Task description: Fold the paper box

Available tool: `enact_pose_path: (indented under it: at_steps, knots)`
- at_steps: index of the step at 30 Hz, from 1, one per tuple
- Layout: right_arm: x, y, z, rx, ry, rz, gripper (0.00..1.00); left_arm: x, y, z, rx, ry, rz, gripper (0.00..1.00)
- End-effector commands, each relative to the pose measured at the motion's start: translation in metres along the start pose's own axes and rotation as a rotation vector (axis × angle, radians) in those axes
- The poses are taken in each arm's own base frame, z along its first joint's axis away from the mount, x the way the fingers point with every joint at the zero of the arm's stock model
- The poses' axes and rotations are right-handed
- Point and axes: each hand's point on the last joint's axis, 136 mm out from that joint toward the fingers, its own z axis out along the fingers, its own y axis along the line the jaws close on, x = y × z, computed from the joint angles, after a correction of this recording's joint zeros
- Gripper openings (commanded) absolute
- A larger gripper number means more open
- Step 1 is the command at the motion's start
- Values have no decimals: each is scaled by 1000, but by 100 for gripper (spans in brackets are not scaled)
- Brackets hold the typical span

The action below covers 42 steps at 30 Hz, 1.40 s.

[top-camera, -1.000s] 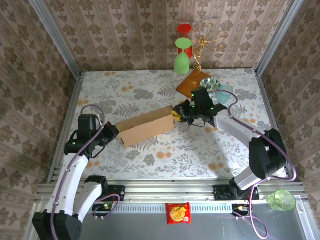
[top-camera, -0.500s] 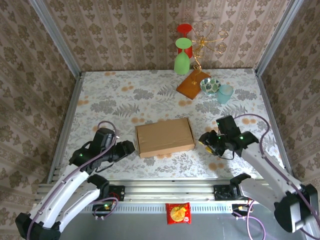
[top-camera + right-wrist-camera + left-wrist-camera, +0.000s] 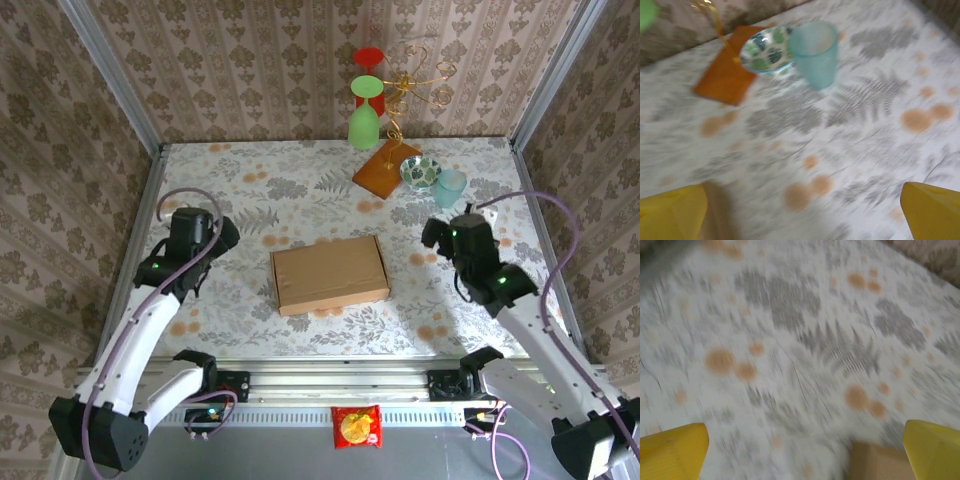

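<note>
The paper box point(image 3: 330, 274) lies closed and flat at the middle of the table point(image 3: 250, 170). The left gripper point(image 3: 222, 234) hangs at its 10 o'clock and the right gripper point(image 3: 438, 228) at its 2 o'clock, both clear of it. Each has its yellow fingers point(image 3: 670, 450) spread wide, holding nothing.

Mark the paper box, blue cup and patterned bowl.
paper box point(image 3: 330, 274), top external view, middle of its closed top.
blue cup point(image 3: 815, 65), right wrist view, on its side wall.
patterned bowl point(image 3: 765, 51), right wrist view, on its inner surface.
</note>
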Motion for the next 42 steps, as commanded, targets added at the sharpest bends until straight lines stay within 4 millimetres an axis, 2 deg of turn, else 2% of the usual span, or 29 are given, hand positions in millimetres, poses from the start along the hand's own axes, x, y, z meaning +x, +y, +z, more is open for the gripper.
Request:
enact_pose_path:
  at_steps: [1,3,6,7,9,12,13,16,19,20,21,23,27,42]
  knots:
    - [-5,-26,24,171,-202,-236,100,-34,19,22,-182,-281,306,100]
    - [16,-22,41,118,-183,-260,100,-21,30,46,-215,-224,359,100]
    - [30,-11,60,17,-196,-238,100,10,36,86,-140,-81,434,100]
    - [34,-10,66,-2,-195,-232,100,13,34,92,-119,-64,468,100]
    - [32,-4,78,-37,-187,-261,100,16,32,107,-90,-116,514,100]
    - [17,5,93,-89,-253,-241,100,10,36,120,-26,-249,446,100]
    - [13,7,100,-103,-261,-236,100,9,35,124,-14,-236,443,100]
    - [3,9,115,-116,-287,-245,100,-5,24,129,25,-329,475,100]
    - [25,2,135,-133,-256,-217,100,-3,25,135,48,-391,483,100]
    - [23,3,135,-142,-291,-215,100,7,32,139,46,-409,467,100]
    - [25,-1,135,-123,-276,-208,100,2,35,134,47,-502,462,100]
    - [24,-4,137,-102,-256,-199,100,9,41,132,45,-462,429,100]
    - [21,-13,143,-45,-237,-171,100,3,40,150,33,-367,427,100]
    - [22,-12,143,-50,-231,-172,100,1,41,150,37,-381,429,100]
